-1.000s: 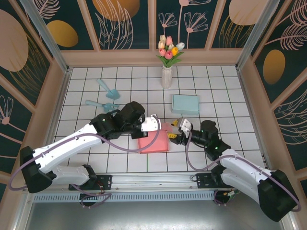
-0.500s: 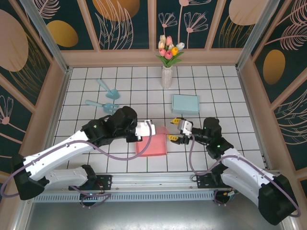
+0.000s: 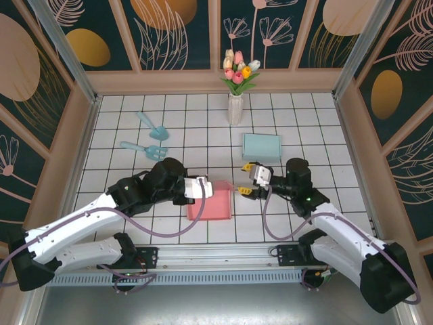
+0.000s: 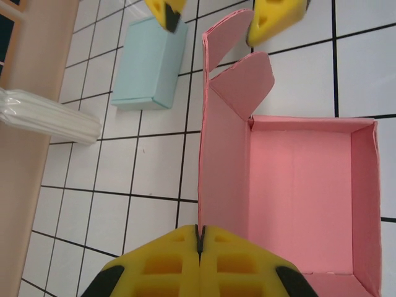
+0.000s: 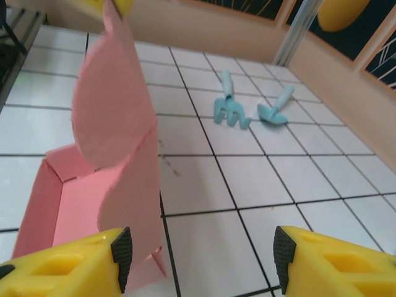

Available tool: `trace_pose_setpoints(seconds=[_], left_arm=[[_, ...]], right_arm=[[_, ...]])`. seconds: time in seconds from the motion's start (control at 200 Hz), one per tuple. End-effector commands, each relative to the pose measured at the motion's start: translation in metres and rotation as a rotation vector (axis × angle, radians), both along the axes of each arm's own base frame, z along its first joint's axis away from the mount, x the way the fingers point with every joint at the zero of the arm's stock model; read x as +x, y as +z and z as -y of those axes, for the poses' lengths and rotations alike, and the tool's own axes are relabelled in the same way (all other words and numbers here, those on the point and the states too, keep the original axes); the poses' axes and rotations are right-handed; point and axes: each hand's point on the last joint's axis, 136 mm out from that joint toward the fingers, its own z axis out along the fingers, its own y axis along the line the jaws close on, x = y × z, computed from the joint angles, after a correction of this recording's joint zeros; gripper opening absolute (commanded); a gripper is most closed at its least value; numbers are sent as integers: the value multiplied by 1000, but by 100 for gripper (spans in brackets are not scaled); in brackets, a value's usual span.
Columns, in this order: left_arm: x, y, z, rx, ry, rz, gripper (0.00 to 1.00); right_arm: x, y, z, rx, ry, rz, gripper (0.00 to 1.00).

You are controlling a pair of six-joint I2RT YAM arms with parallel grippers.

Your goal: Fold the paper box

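Pink paper box (image 3: 211, 202) slid left with my left arm, and the right claw (image 3: 245, 178) popped wider.

The box now sits by the middle of the tabletop's (image 3: 304, 135) near edge. My left claw (image 4: 199, 238) is pressed together, pinching its tall side wall. The right claw is spread, with the end flap (image 5: 114, 105) standing between its fingers, not gripped. Looks like thin card to me: light, floppy, creases easily, so I'd grab flaps close to the fold.

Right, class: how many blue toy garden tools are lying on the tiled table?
2. A trowel lies at the far left of the table, and a hand rake lies beside it, slightly nearer the arms. No others seem hidden.
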Motion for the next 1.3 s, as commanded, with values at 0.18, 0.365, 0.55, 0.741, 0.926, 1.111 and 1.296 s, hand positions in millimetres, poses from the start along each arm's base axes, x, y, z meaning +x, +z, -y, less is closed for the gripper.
trace_pose_setpoints(seconds=[0.18, 0.365, 0.55, 0.741, 0.926, 1.111, 1.296], left_arm=[[-5, 10, 7, -51, -45, 25, 0], [-6, 6, 8, -43, -55, 11, 0], [-9, -3, 9, -18, -72, -18, 0], [-10, -3, 10, -19, -80, -15, 0], [-11, 0, 11, -38, -84, -11, 0], [-5, 7, 15, -79, -47, -5, 2], [-3, 63, 28, -363, 4, -15, 22]], right_arm=[[-8, -8, -23, -35, 75, 32, 63], [-15, -3, -37, -25, 123, 47, 61], [-18, 0, -48, -23, 156, 52, 55], [-21, 0, -54, -29, 180, 49, 39], [-19, -2, -54, -42, 165, 30, 15], [-13, -14, -50, -60, 123, -8, 0], [0, -23, -32, -36, 55, -70, 0]])
